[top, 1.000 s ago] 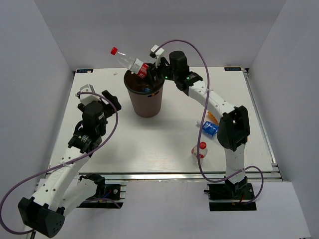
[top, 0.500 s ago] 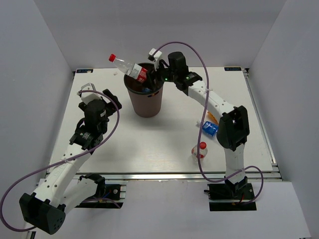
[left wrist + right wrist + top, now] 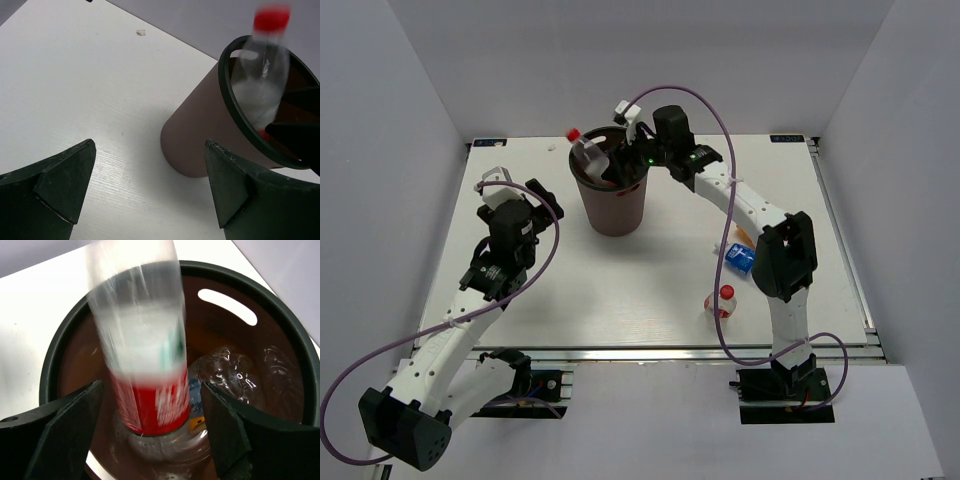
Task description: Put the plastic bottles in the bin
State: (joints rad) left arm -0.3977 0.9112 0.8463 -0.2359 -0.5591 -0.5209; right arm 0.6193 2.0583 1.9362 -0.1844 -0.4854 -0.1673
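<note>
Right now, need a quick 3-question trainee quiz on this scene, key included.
1. True or false: the left gripper is holding a bottle.
2. The red-label bottle between the fingers of the right gripper is: A) lying flat on the table; B) in the mouth of the bin, cap up; C) beside the left arm's base.
3. Fill in: the red-capped bottle out on the table sits nearer the ___ arm's base.

Key: 1 false; 2 B; 3 right.
</note>
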